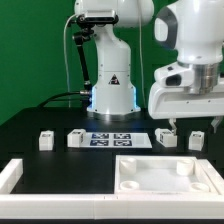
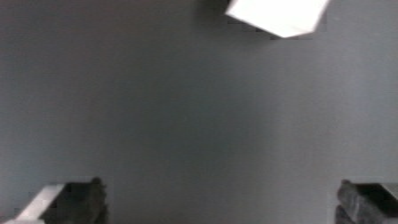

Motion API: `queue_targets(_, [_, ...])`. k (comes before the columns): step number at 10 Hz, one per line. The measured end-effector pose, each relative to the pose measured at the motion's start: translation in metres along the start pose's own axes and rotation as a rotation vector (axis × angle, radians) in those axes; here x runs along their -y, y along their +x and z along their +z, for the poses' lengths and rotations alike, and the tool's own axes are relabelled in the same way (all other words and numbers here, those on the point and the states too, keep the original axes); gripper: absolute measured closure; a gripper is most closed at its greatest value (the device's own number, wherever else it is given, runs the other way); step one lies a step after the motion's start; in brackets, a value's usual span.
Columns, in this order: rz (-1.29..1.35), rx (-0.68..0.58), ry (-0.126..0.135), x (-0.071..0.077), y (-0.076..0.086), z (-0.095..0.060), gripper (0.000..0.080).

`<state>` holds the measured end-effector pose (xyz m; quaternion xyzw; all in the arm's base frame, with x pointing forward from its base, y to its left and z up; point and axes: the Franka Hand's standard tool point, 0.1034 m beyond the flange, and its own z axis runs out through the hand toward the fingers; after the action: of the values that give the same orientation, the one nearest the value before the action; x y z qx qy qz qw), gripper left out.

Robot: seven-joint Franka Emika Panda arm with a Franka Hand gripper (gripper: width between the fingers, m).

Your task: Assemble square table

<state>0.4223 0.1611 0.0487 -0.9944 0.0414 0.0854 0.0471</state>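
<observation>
The square panel (image 1: 160, 176) lies flat at the front right of the black table. Four short white legs stand in a row behind it: two on the exterior view's left (image 1: 44, 141) (image 1: 76, 138) and two on the right (image 1: 166, 137) (image 1: 198, 138). My gripper (image 1: 192, 127) hangs just above the two right legs, open and empty. In the wrist view the gripper (image 2: 221, 205) has its jaws wide apart over bare black table, with the corner of one white leg (image 2: 279, 15) at the picture's edge.
The marker board (image 1: 112, 138) lies between the leg pairs, in front of the robot's base (image 1: 112, 95). A low white border wall (image 1: 14, 176) runs along the table's left and front edges.
</observation>
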Motion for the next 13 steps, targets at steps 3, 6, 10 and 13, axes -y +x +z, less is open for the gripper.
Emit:
queue_targets(3, [-0.015,0.000,-0.021,0.006,-0.003,0.004,0.0151])
queue_targets(6, [0.072,0.285,-0.016,0.009,-0.017,0.006,0.0151])
queue_targets(10, [0.153,0.610,0.017,-0.001,-0.009,0.005,0.0151])
queue_targets(13, [0.331,0.796,0.050,0.009,-0.021,0.019,0.0151])
